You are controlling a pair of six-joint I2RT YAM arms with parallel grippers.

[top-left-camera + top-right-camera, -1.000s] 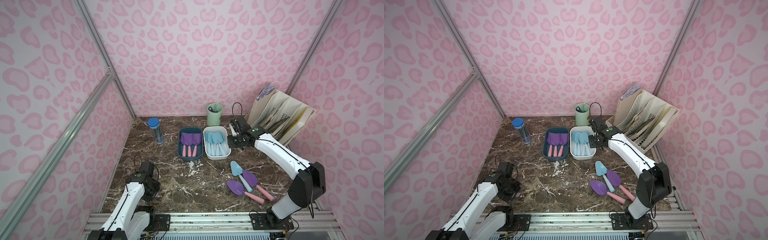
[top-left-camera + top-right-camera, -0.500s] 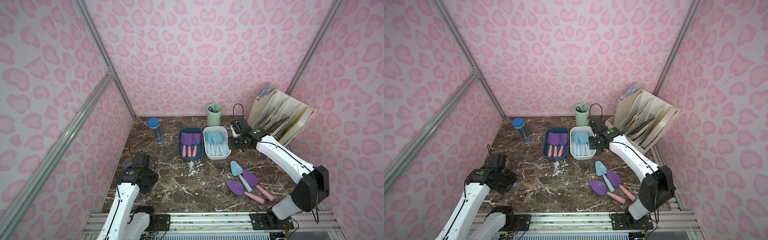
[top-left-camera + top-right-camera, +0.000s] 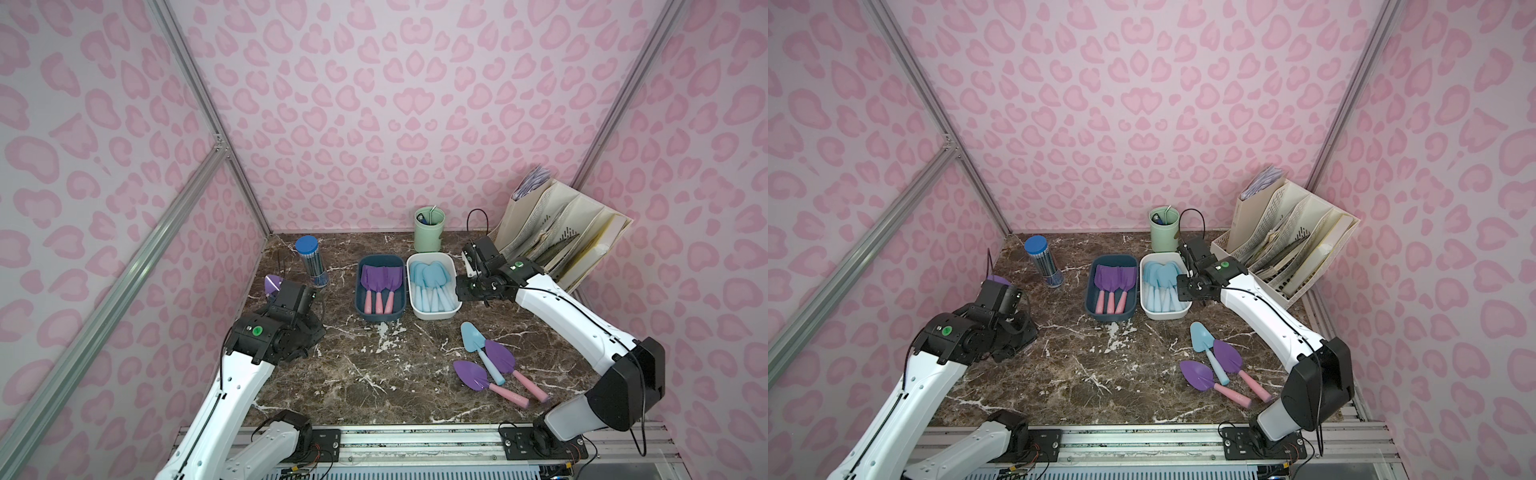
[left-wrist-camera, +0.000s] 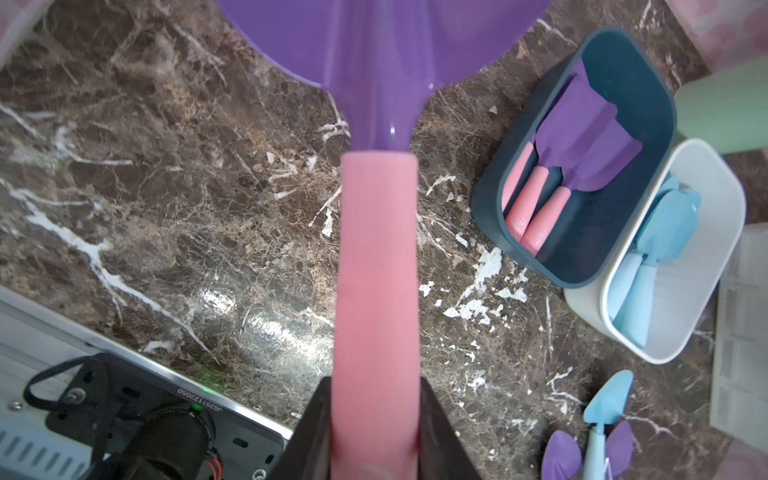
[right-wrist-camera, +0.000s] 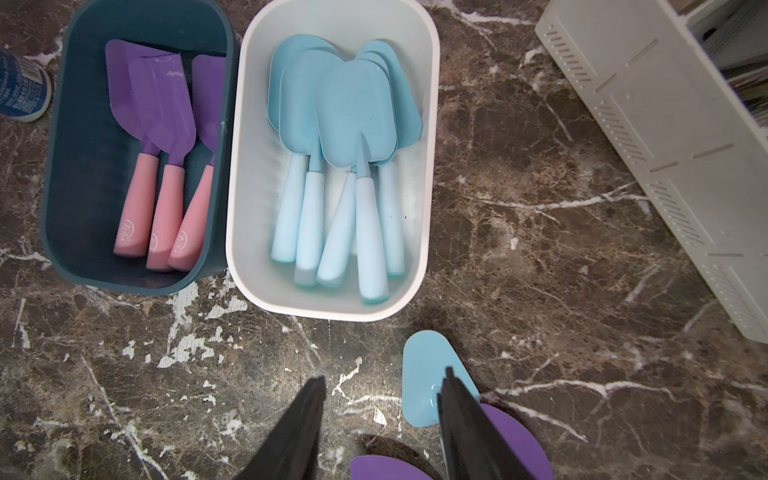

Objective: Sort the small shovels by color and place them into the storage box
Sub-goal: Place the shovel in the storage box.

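Gripping the pink handle of a purple shovel [image 4: 376, 270] with the left gripper [image 4: 376, 419], jaws closed tight on both sides of it, blade sticking out in front. Holding it up over the brown table [image 3: 365, 374], on the left side, well apart from the boxes. Hanging the right gripper [image 5: 382, 415] part way open with nothing in it, just beside the white box [image 3: 434, 314]. Lying piled in that box: light blue shovels [image 3: 432, 276]. Lying in the dark blue box [image 3: 380, 316] right next to it: three purple shovels [image 3: 380, 278]. Lying loose on the table near the right arm: a loose blue shovel [image 3: 471, 334], one loose purple shovel [image 3: 500, 357] just beside its handle, and a second loose purple shovel [image 3: 469, 376] on the other side.
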